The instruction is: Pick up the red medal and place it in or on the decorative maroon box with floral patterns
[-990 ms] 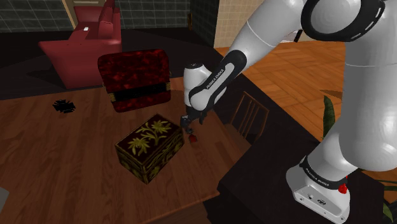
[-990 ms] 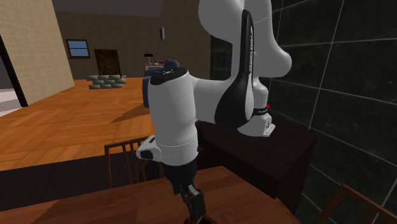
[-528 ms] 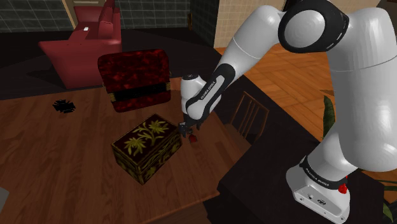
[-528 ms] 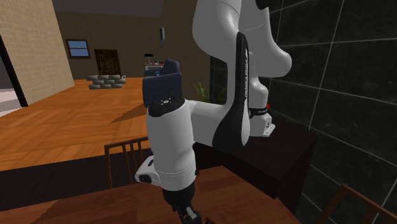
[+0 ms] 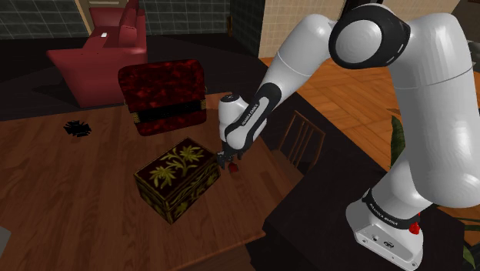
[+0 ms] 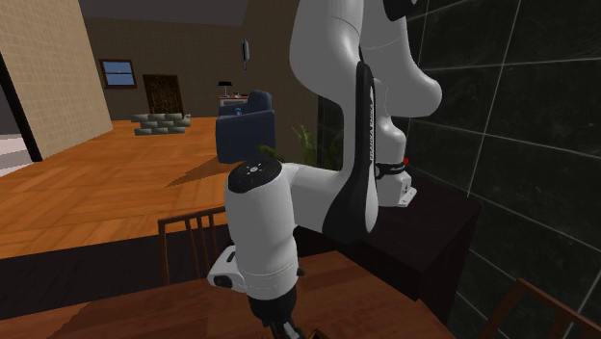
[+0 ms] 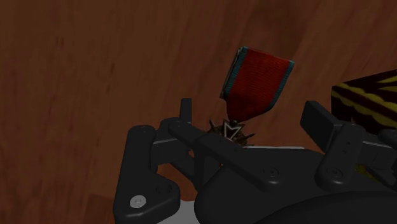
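The shoulder camera is sitting beside and a little behind the stand, looking down over the bench from some way off. The second exterior camera is sitting low and close, facing the arm and the stand. Both are taking in the forearm and the chair back. The wrist camera is looking along the hand at the bench from very near.
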`<action>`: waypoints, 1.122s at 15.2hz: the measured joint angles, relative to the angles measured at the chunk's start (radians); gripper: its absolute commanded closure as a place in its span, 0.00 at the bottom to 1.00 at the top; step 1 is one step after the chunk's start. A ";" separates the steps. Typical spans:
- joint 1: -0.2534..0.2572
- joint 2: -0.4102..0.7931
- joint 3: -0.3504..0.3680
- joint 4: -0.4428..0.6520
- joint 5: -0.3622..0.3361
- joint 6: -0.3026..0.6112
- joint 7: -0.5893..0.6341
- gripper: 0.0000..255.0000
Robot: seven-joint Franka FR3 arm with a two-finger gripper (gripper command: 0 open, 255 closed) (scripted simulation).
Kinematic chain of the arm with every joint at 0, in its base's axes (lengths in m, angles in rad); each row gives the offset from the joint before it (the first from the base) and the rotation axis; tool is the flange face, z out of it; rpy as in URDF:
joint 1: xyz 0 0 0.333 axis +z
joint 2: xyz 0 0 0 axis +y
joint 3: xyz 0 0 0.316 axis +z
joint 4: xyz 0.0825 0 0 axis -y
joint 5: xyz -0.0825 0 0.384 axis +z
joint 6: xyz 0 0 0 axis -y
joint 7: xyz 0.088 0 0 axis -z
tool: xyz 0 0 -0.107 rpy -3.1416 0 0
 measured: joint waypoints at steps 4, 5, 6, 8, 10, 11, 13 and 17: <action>0.001 0.001 0.001 -0.004 0.000 0.002 -0.001 1.00; 0.001 0.001 0.002 -0.004 0.000 0.002 -0.001 1.00; 0.001 0.001 0.002 -0.004 0.000 0.002 -0.001 1.00; 0.001 0.001 0.002 -0.004 0.000 0.002 -0.001 1.00; 0.001 0.001 0.002 -0.004 0.000 0.002 -0.001 1.00; 0.001 0.001 0.002 -0.004 0.000 0.002 -0.001 1.00; 0.001 -0.006 0.003 -0.006 0.001 -0.003 -0.001 1.00; -0.004 -0.051 0.009 -0.020 0.006 -0.033 -0.003 1.00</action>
